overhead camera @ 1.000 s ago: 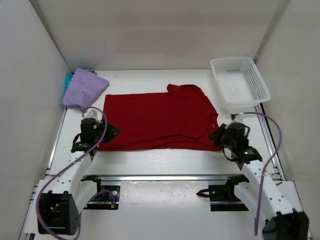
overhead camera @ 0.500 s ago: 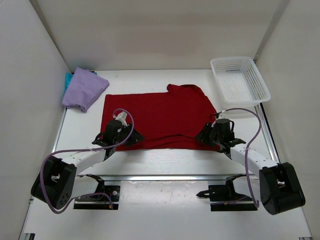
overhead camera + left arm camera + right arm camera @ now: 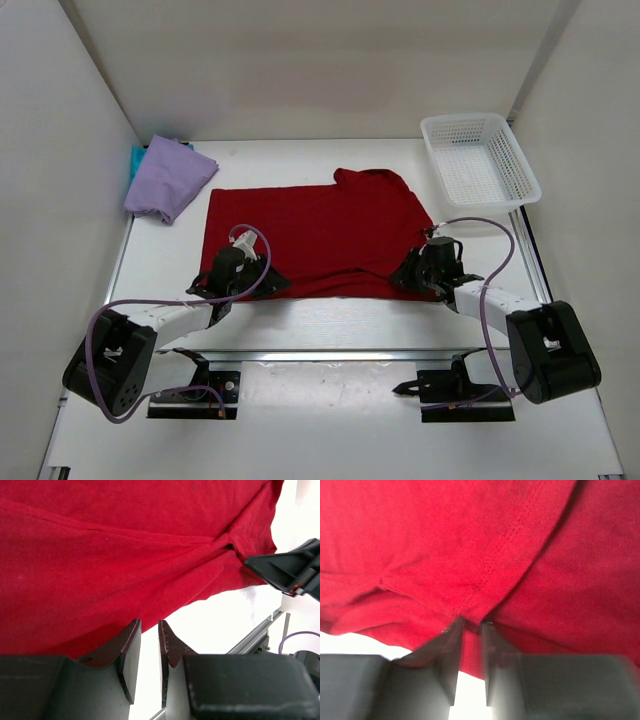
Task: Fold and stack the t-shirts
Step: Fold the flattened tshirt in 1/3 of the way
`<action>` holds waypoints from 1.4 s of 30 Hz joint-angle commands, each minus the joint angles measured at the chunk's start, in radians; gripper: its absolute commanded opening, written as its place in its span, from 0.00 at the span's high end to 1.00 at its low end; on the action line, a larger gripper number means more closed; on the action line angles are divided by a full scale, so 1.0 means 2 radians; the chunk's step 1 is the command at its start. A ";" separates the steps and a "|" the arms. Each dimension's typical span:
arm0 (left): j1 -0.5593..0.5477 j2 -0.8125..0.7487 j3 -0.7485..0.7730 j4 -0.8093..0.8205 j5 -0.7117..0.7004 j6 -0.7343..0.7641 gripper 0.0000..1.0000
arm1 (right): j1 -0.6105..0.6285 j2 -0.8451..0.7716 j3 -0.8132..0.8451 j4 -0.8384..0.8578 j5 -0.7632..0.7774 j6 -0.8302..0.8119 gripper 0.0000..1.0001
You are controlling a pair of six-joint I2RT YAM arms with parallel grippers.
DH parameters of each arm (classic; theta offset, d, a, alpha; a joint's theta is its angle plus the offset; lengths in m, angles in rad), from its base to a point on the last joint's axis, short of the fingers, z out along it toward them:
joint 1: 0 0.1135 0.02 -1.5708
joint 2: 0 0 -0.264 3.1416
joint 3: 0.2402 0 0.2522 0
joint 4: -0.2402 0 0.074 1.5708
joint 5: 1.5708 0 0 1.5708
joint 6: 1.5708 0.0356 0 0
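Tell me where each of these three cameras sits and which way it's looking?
Top external: above and behind, looking down on the table, both arms, the red t-shirt.
Left wrist: on the left gripper, facing the shirt's near edge; its fingers show.
Right wrist: on the right gripper, fingers against red cloth.
All three share the red t-shirt.

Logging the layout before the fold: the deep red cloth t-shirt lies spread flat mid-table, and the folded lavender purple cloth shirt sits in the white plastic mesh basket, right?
Not quite. The folded lavender purple cloth shirt lies on the table's far left corner, not in the white plastic mesh basket, which is empty at far right. The deep red cloth t-shirt does lie spread mid-table. The top external view shows this.
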 commanded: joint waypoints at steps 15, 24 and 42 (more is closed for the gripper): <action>0.042 -0.035 -0.001 -0.012 0.001 0.025 0.71 | 0.021 0.155 0.240 -0.025 0.011 -0.047 1.00; 0.013 -0.038 0.021 -0.018 -0.027 0.018 0.72 | 0.040 0.192 0.330 -0.055 0.020 -0.090 0.61; -0.075 0.126 0.076 -0.023 -0.074 0.040 0.76 | 0.059 0.020 0.028 -0.047 0.064 -0.081 1.00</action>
